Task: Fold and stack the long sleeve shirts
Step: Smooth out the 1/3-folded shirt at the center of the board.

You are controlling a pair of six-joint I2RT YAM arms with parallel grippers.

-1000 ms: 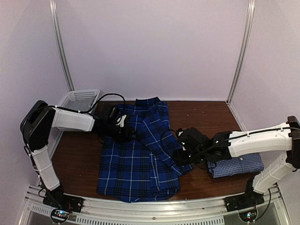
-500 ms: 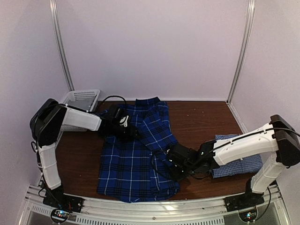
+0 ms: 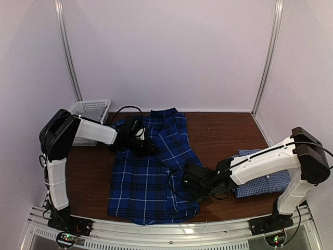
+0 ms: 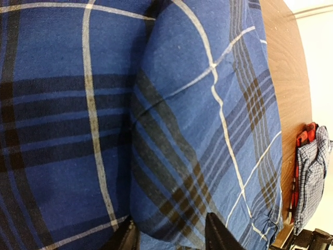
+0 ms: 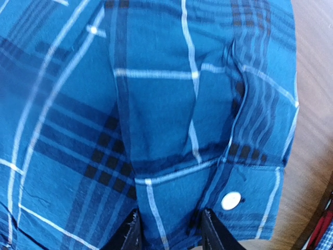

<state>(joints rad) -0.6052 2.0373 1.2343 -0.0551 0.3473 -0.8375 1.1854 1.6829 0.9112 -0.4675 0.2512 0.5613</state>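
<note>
White mesh basket far-left, contents unclear | left pincer, right pincer both closing on plaid shirt

Text: none legible in any view.
Brands, labels: none legible.
Numbers, signs: none legible.

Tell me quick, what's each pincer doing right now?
Left pincer: closing on a fold of the plaid shirt.
Right pincer: closing on the plaid shirt beside its cuff.
</note>
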